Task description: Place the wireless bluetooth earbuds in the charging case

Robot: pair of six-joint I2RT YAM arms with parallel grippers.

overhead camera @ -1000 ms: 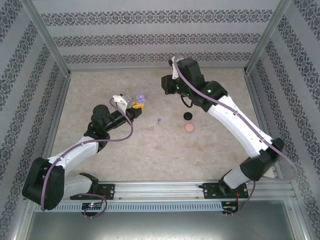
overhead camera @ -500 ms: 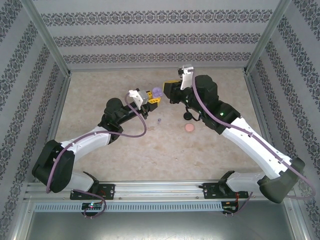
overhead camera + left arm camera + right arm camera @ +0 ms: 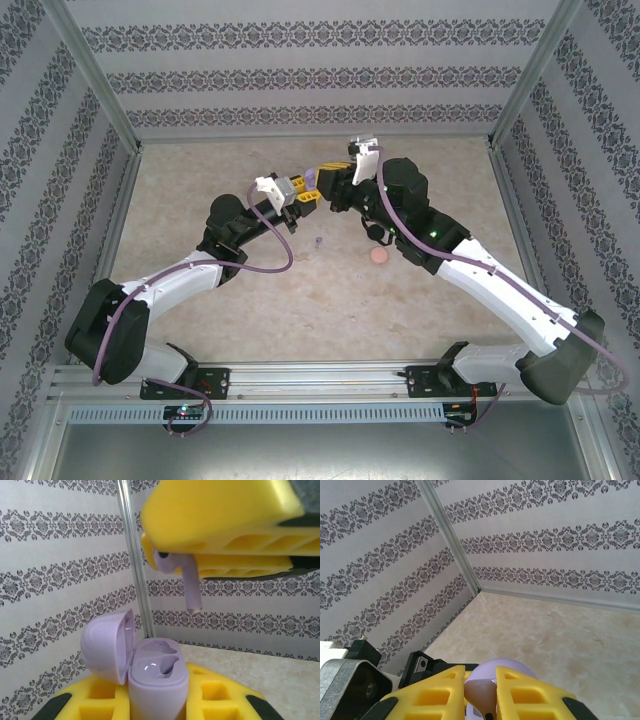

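a lilac earbud (image 3: 187, 582) hangs stem-down just above the lilac charging case (image 3: 157, 680), whose lid stands open. the right claw (image 3: 333, 177) pinches the earbud. the left claw (image 3: 303, 197) grips the case, above the counter (image 3: 300, 310). a second earbud (image 3: 318, 243) lies on the counter near a pink case (image 3: 380, 256).

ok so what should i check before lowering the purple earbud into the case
1. Lid of the lilac case open: ok.
2. Left gripper shut on the case, case upright: ok.
3. Right gripper shut on the lilac earbud, stem pointing down: ok.
4. Slots in the case empty: ok.
5. Stem lined up over a slot: cannot tell; it hangs above the case, seemingly a little to the right of the slots.
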